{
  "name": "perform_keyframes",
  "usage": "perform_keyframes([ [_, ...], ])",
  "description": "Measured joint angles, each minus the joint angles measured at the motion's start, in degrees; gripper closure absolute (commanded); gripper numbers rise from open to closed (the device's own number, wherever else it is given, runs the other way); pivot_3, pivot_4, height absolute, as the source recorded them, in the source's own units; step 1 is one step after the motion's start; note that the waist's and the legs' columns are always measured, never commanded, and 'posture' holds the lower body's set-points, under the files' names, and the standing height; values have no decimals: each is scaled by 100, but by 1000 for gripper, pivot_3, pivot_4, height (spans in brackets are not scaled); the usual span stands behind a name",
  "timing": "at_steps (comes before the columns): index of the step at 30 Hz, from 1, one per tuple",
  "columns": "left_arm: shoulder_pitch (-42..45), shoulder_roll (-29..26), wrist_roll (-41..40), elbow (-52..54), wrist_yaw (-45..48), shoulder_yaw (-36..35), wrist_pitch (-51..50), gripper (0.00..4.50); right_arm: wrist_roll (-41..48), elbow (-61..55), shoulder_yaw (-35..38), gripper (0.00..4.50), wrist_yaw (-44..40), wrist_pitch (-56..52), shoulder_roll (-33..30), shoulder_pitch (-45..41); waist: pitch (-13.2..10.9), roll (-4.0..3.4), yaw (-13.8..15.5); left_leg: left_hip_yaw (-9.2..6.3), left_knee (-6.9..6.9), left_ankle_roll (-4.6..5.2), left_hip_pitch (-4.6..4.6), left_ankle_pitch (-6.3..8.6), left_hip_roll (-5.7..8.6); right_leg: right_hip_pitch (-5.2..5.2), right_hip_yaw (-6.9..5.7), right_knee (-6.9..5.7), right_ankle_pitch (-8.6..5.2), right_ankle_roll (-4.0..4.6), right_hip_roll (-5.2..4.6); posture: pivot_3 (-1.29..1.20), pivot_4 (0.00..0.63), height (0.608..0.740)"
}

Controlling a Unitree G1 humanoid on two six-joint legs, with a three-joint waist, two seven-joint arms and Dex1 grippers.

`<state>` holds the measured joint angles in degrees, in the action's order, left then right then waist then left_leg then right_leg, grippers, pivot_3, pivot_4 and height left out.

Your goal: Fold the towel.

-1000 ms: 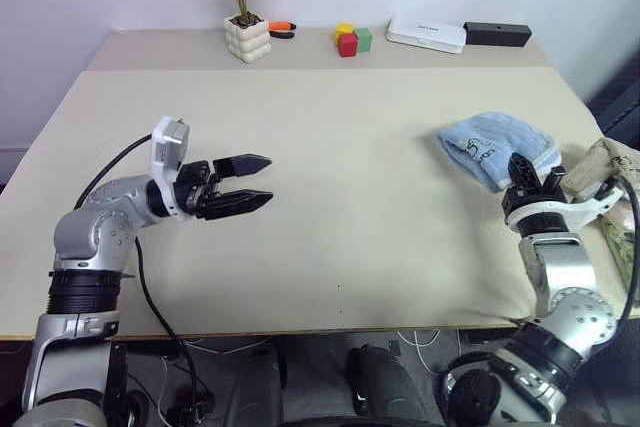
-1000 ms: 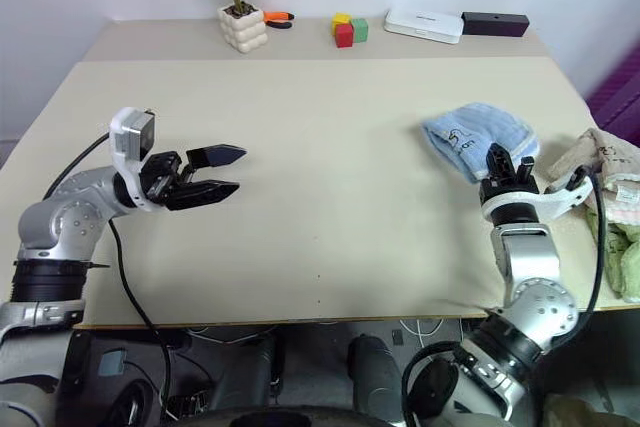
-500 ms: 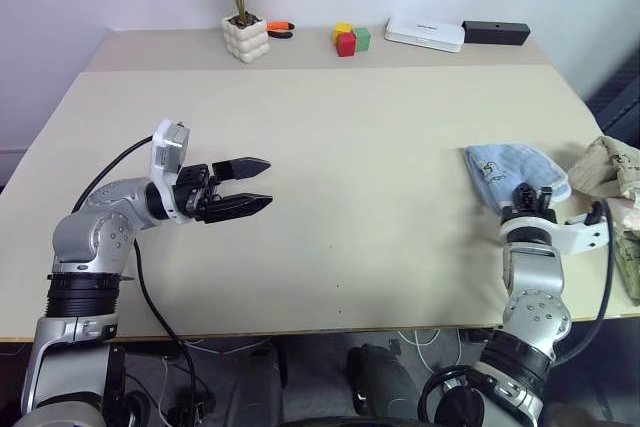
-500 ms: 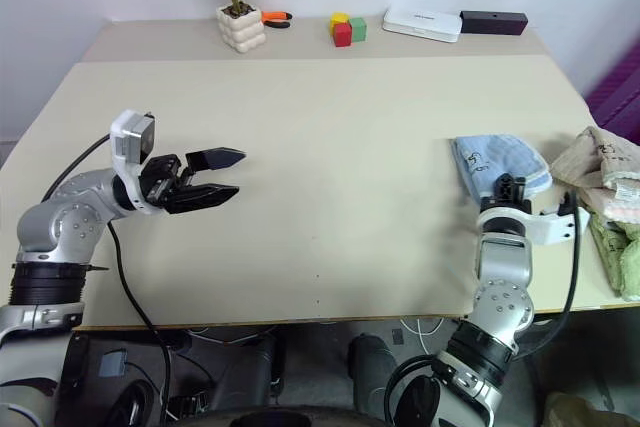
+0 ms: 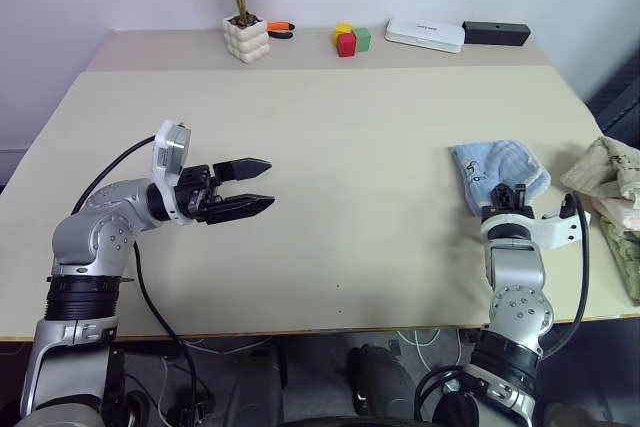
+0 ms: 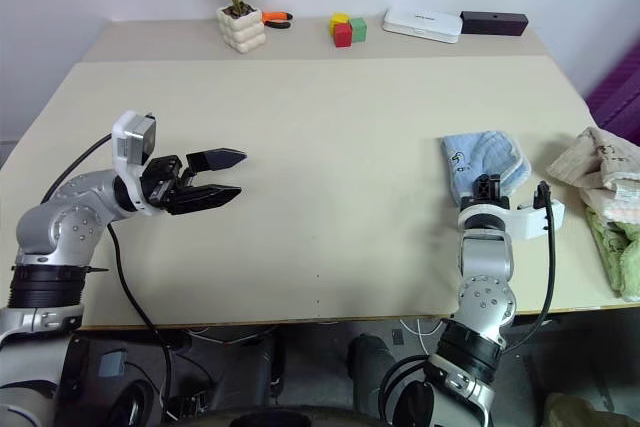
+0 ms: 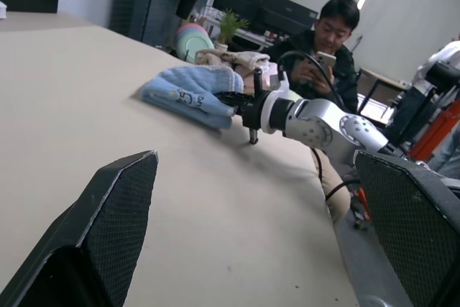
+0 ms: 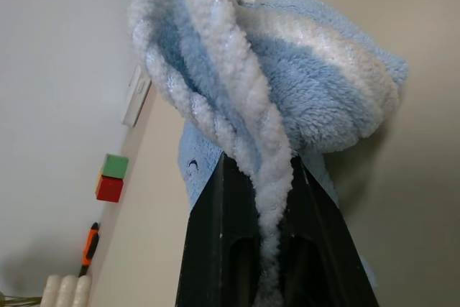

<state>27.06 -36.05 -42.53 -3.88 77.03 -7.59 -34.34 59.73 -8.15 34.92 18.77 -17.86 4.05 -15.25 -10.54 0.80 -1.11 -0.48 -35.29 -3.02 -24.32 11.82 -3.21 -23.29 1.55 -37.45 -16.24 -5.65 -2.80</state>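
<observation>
Folding is largely done: the towel [image 5: 497, 170] lies folded in a compact packet at the right of the frame, near the table's [image 5: 340, 147] right edge, not spread flat. The right gripper [image 5: 505, 197] sits at the packet's near edge, its black fingers [image 8: 215, 249] pinching a fleecy hem between them. The left gripper [image 5: 252, 184] hovers well apart at the left of the frame, fingers spread wide and empty. Only adjusting and placing the folded towel remain, as I judge it.
</observation>
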Motion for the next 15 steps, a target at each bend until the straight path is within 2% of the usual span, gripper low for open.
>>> perform_keyframes([
  [7, 0, 0, -25, 16, -4, -3, -10, 0, -66, 48, -67, 27, 78, 89, -153, 66, 0, 0, 1, 0, -1, 0, 0, 0, 0, 0, 0, 0, 0, 0, 0, 0, 150, 740],
  [15, -3, 0, -47, 26, -9, -10, -10, 0, -560, 38, -99, 27, 321, 92, -606, 110, 0, 0, 20, 0, -3, 0, -1, 0, 2, 1, 0, 0, 0, 0, -1, 0, 150, 740],
])
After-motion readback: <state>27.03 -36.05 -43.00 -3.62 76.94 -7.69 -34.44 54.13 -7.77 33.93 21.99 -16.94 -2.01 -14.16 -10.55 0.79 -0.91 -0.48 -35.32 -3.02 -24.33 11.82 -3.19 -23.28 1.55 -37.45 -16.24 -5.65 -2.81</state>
